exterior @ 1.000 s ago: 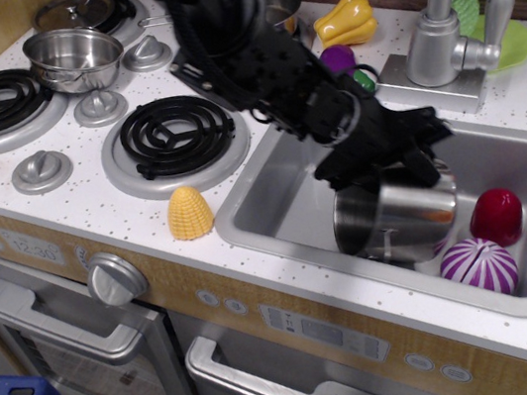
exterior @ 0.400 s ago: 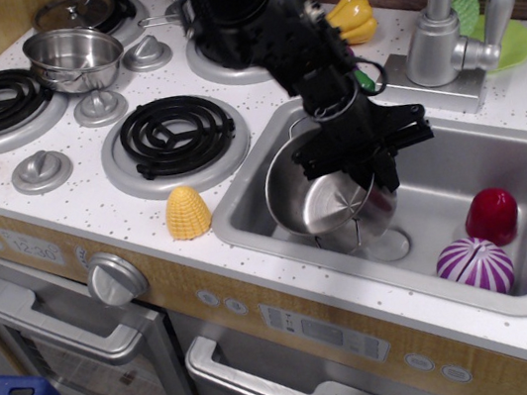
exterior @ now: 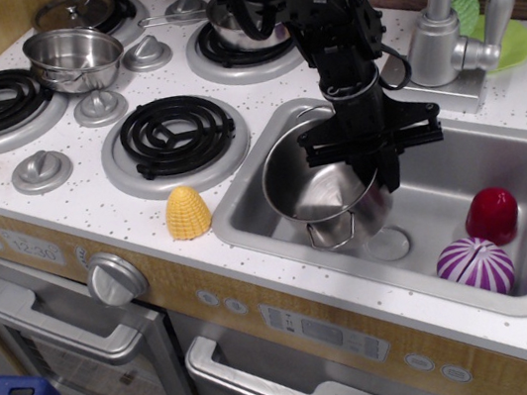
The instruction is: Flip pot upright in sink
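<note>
The shiny steel pot (exterior: 322, 200) is in the left half of the grey sink (exterior: 482, 155). Its opening faces up and a little toward the left, and a wire loop handle hangs on its front side. My black gripper (exterior: 373, 152) reaches down from above and is shut on the pot's far right rim. The pot looks nearly upright, slightly tilted, just above or on the sink floor beside the round drain (exterior: 389, 243). I cannot tell whether its base rests on the floor.
A red toy (exterior: 494, 214) and a purple striped toy (exterior: 475, 264) lie in the sink's right end. A yellow corn piece (exterior: 189, 212) sits on the counter at the sink's left. The faucet (exterior: 439, 24) stands behind the sink. A shallow steel pot (exterior: 74, 57) sits at the back left.
The pot has swung from lying on its side in the sink's middle to opening-up at the left. The arm has turned to a more vertical pose above it.
</note>
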Tool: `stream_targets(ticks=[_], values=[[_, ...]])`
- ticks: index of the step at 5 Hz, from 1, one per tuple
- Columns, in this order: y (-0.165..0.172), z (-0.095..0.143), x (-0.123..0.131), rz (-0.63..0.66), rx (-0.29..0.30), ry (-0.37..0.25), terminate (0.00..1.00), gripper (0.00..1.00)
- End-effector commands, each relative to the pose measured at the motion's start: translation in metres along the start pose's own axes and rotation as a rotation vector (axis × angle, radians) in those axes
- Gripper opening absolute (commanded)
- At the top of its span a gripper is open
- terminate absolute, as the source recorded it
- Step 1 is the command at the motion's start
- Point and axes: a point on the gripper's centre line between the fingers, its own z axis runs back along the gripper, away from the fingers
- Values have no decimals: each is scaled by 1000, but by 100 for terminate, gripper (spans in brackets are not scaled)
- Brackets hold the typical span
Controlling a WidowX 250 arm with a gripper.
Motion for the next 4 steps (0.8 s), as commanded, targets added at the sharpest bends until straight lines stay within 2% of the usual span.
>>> stream_targets(ticks=[1,3,4], values=[[-6,8,7,-8,-16,-48,0,100],[-6,8,7,-8,-16,-48,0,100],[-6,8,7,-8,-16,-48,100,100]])
